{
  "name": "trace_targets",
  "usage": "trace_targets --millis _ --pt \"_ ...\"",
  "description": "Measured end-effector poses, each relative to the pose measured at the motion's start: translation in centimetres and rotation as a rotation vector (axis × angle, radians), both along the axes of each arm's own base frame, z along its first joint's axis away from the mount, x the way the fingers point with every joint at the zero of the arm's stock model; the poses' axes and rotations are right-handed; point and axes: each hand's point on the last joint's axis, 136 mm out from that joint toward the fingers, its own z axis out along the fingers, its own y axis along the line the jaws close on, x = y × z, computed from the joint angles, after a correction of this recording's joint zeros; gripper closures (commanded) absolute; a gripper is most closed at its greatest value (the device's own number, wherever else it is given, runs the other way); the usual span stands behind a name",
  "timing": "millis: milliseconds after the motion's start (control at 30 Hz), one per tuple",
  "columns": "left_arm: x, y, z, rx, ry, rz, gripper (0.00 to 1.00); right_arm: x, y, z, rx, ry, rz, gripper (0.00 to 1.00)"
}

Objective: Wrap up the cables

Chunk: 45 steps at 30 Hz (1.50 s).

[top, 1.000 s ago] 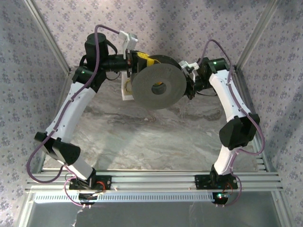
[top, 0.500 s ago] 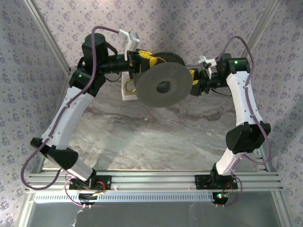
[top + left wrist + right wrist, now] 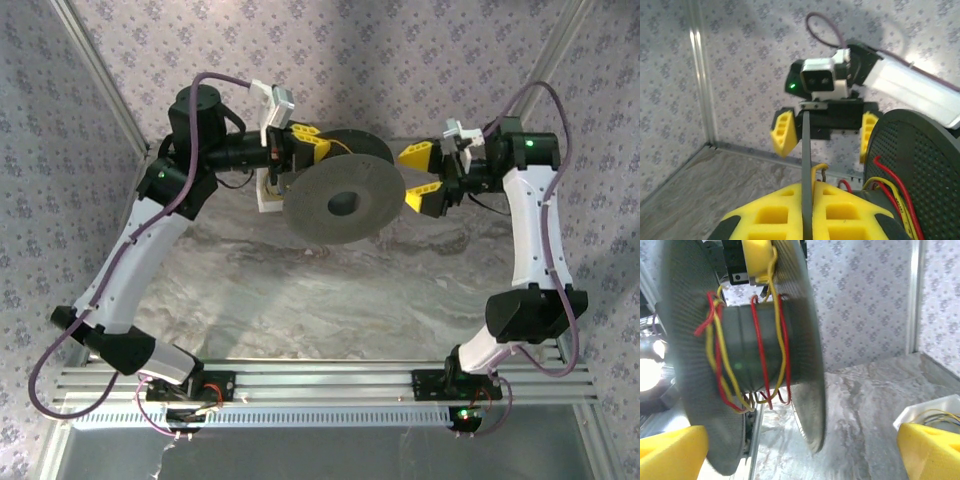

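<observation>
Left gripper [image 3: 300, 140] clamps the dark spool [image 3: 310, 215] by its flange; right gripper [image 3: 420, 177] gapes wide beside it. One spool; its red and yellow cables [image 3: 726, 360] overlap, turns uncountable.

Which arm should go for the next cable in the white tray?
Probably right. The right gripper is open and free beside the spool; the left gripper is shut on the spool's flange, holding it up.

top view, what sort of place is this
Most likely a purpose-built robot test cell: patterned wall panels in an aluminium frame, a marble-look tabletop, and a left arm and right arm bolted to a rail at its near edge.
</observation>
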Motion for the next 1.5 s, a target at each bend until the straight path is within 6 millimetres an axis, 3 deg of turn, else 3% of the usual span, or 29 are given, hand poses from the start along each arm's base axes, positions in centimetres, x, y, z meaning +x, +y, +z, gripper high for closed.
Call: trace_targets --millis 233,433,500,600,633,733,867,1000,1167,1300,1500 --pt "3.5 1.8 -2.5 0.056 0.039 0.140 1.00 -0.3 -1.1 0.9 0.017 -0.022 -0.042 0.01" --pt "4.4 2.2 -3.4 0.081 0.059 0.190 1.00 -2.2 1.4 1.4 0.001 0.003 0.053 0.01" --pt "5.0 2.2 -4.1 0.098 0.077 0.214 1.00 -3.2 2.9 0.2 -0.103 0.045 0.068 0.00" --pt "6.6 2.1 -6.0 0.145 0.113 0.260 1.00 -5.0 4.7 -3.4 -0.320 0.053 -0.025 0.00" --pt "7.3 2.1 -7.0 0.169 0.131 0.282 1.00 -5.3 4.7 -3.4 -0.356 0.049 -0.074 0.00" --pt "8.9 2.1 -9.6 0.239 0.180 0.332 1.00 -3.3 3.5 -1.3 -0.383 -0.018 -0.264 0.00" --pt "9.6 2.4 -11.9 0.303 0.219 0.363 1.00 -0.9 3.2 -0.9 -0.387 -0.025 -0.372 0.00" --pt "8.9 2.2 -11.8 0.304 0.209 0.327 1.00 1.9 3.7 -3.9 -0.419 0.033 -0.378 0.00" --pt "6.6 1.4 -12.6 0.307 0.210 0.199 1.00 4.5 4.1 -7.3 -0.448 0.114 -0.358 0.01" --pt "5.3 0.8 -12.7 0.302 0.207 0.115 1.00 5.3 4.4 -7.8 -0.435 0.118 -0.338 0.03" --pt "4.7 0.5 -12.7 0.294 0.214 0.070 1.00 4.1 5.6 -6.7 -0.360 0.105 -0.230 0.13"
